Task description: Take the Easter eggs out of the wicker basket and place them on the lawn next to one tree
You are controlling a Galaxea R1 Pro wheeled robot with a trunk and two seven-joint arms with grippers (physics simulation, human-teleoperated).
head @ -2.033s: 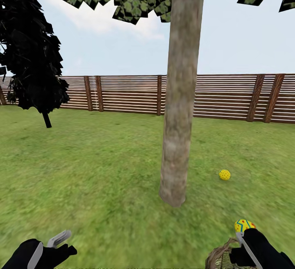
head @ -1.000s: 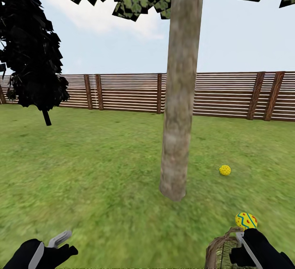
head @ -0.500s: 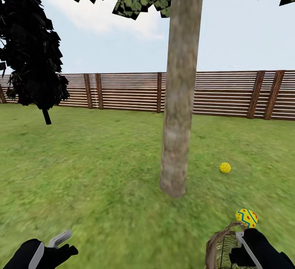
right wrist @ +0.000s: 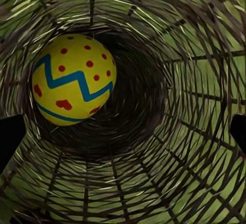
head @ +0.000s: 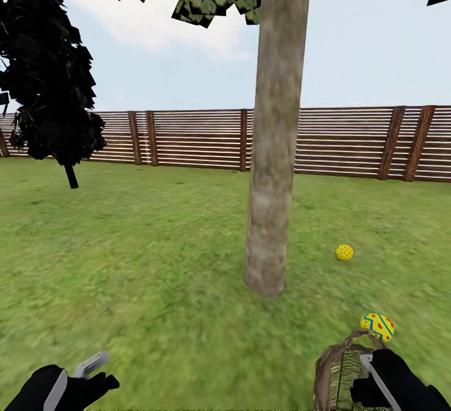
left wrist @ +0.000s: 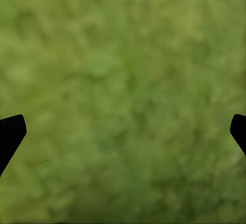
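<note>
The tree (head: 270,166) with its pale trunk stands mid-lawn (head: 156,254). One yellow Easter egg (head: 344,252) lies on the grass right of the trunk. Another egg (head: 377,326), with blue zigzags, sits just beyond the handle of the wicker basket (head: 338,376), seemingly on the grass. My right gripper (head: 368,374) is open at the basket. The right wrist view looks into the basket (right wrist: 169,172), where an egg (right wrist: 73,79) rests against the inner weave, ahead of the right gripper (right wrist: 123,131). My left gripper (head: 94,366) hangs open over bare grass (left wrist: 123,80).
A small all-black tree (head: 53,79) stands at the far left. A brown slatted fence (head: 338,143) runs across the back of the garden. Open grass stretches left of the trunk and in front of it.
The whole picture has shifted, so the camera moved: trunk base and both lawn eggs sit higher now, and more of the basket shows. Both arms keep their places in the picture.
</note>
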